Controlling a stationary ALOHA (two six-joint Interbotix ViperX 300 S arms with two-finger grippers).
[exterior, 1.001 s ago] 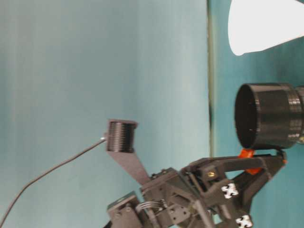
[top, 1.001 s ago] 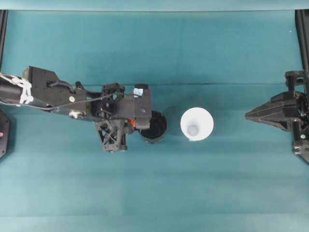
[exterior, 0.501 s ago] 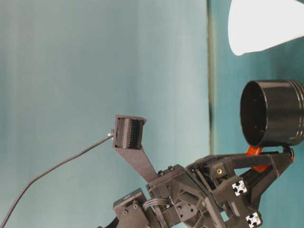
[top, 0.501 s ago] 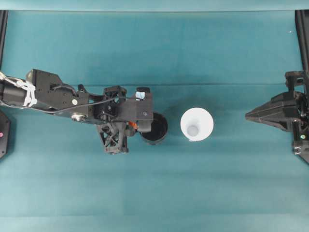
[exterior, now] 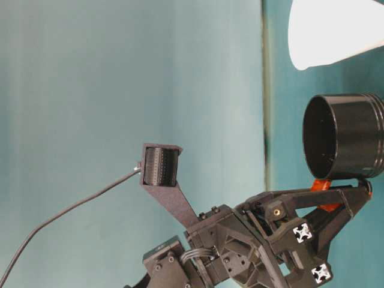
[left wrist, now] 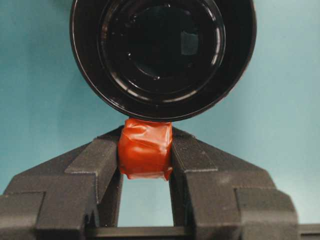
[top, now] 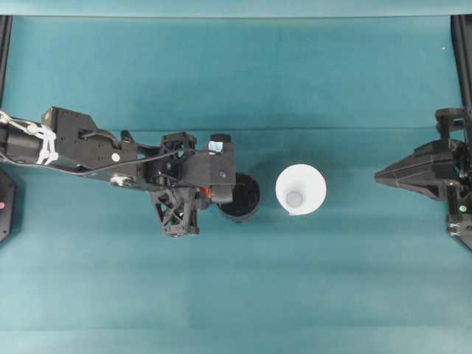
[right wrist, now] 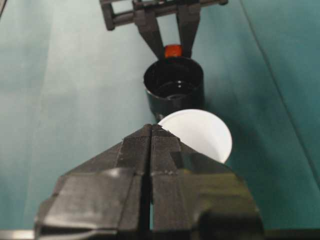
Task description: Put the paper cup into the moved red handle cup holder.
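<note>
Left tool clamped on red tab of holder, just beside cup mid-desk. Right tool closed, empty, well apart. Risk: small tab slips in pinch, holder tilts, knocks cup.

Your left arm is matte black throughout, built of boxy segments and open lattice brackets. White tape or cord wraps its rear segment, with a thin grey cable running forward along the top. Small silver screw heads dot the housing. A pale blue-white patch sits near the wrist camera mount. Two white cross-shaped markers show on the left gripper's side plate. A ribbed black cylinder on a strut trails a grey cable. Your right gripper has black, finely ribbed fingers, with glossy black tape on the body behind them.
</note>
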